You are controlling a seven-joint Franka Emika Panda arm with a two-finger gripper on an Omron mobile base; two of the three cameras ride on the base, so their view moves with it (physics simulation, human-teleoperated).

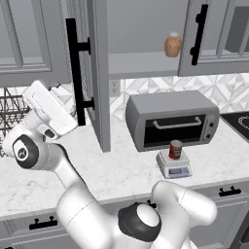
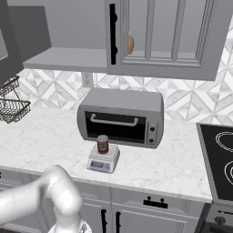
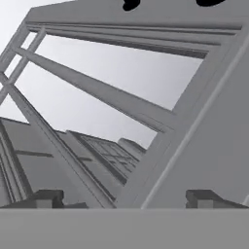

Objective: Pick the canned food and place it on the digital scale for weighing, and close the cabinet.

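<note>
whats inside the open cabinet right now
A rounded brown jar with a pale lid stands on the shelf of the cabinet. The open door covers the shelf's left part in the left base view; the rest visible looks bare.

The can (image 1: 175, 149) stands upright on the scale (image 1: 174, 166), which sits on the marble tabletop (image 1: 116, 168) just in front of the toaster oven (image 1: 171, 119). Above, the cabinet (image 1: 141, 34) is open: its left door (image 1: 92, 73) swings out toward the camera, edge-on, with a long black bar handle (image 1: 75, 70). A brown jar (image 1: 172, 44) rests on the cabinet shelf. The white arm's hand (image 1: 48, 109) is raised beside the open door, just left of its handle. A wire rack (image 1: 9, 112) is at far left.
</note>
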